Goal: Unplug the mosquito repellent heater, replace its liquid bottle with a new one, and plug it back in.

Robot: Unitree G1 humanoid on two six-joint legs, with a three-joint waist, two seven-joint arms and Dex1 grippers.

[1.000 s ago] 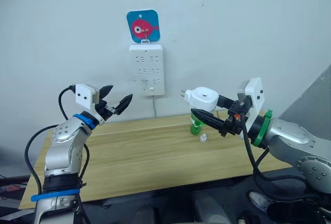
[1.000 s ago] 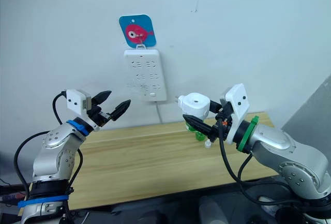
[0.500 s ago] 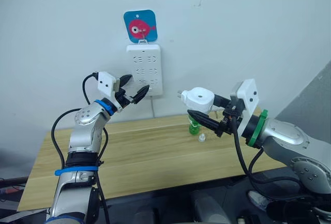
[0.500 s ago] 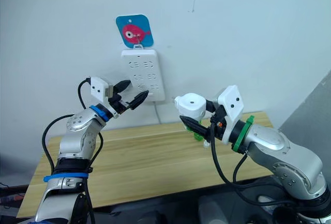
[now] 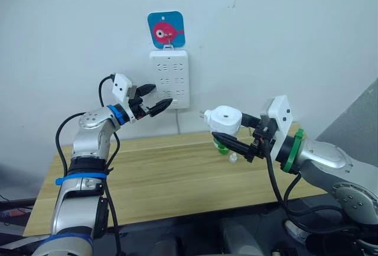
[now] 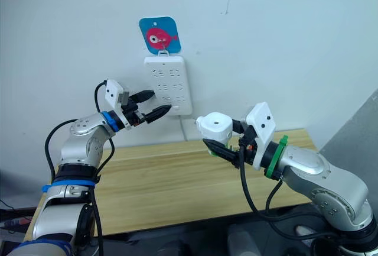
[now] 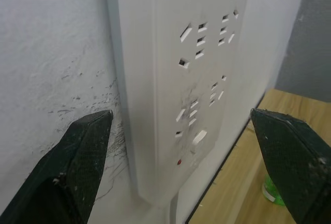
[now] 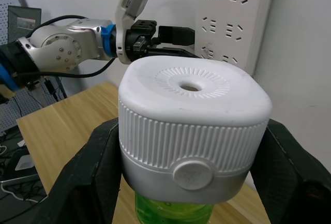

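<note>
White plastic, the mosquito repellent heater (image 5: 226, 119) is gripped by the right hand (image 5: 236, 135) above the wooden worktop (image 5: 159, 179), a green liquid bottle (image 8: 173, 211) fitted beneath it. The left hand (image 5: 155, 99) is spread, empty, around the wall power strip (image 5: 169, 80).

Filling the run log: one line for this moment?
right pincer: holds heater | left pincer: open at power strip | heater: unplugged

The mosquito repellent heater (image 8: 194, 128) is white with ribbed sides over a green bottle (image 8: 170, 211). The power strip (image 5: 169, 79) is white, under a blue tag with a pink fish (image 5: 166, 29). The worktop (image 5: 159, 176) is light wood-grain.
</note>
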